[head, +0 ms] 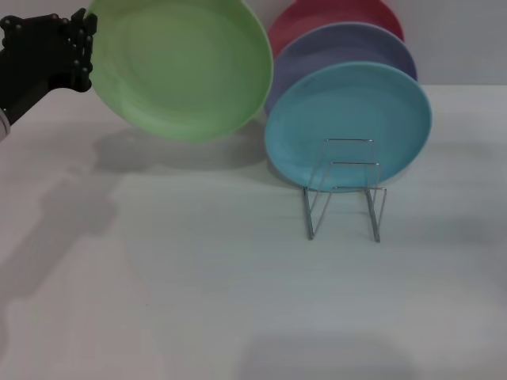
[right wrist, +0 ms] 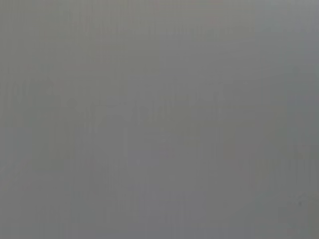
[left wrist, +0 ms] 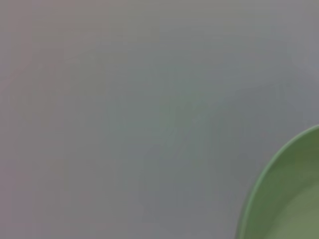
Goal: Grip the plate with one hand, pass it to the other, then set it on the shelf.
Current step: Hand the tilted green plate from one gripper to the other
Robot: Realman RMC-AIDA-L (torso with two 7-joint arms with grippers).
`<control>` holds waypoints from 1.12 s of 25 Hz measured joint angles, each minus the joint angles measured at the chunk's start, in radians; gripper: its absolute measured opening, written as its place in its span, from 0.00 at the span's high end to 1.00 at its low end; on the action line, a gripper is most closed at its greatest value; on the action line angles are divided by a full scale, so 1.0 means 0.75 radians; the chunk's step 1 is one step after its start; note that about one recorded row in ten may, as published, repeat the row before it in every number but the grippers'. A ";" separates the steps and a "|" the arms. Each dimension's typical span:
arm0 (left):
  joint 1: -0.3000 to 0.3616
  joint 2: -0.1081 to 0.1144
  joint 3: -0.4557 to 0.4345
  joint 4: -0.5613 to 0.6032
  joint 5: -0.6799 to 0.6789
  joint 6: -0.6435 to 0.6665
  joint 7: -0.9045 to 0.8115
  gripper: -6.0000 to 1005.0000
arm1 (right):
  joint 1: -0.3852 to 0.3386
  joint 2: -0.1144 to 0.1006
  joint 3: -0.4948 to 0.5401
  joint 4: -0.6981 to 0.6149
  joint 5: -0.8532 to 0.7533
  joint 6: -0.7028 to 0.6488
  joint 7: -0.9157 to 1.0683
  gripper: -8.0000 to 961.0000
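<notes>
The light-green plate hangs tilted in the air at the upper left of the head view, above the white table. My left gripper is shut on its left rim. A part of the plate's rim also shows in the left wrist view. The silver wire shelf stands on the table to the right of centre, with a light blue plate leaning in it. My right gripper is not in view; the right wrist view shows only plain grey.
Behind the light blue plate stand a purple plate and a red plate. The white table stretches in front of the shelf and to its left.
</notes>
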 joint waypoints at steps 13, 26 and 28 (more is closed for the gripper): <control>-0.020 0.036 -0.019 0.007 0.069 -0.029 -0.304 0.96 | 0.003 0.000 0.000 0.002 0.000 0.000 0.000 0.18; -0.124 0.047 -0.308 -0.016 0.789 -0.430 -1.165 0.96 | 0.015 0.000 -0.012 0.003 -0.006 0.000 0.000 0.18; -0.136 0.037 -0.323 -0.039 0.935 -0.459 -1.247 0.96 | 0.018 0.000 -0.012 0.003 -0.007 0.000 0.000 0.18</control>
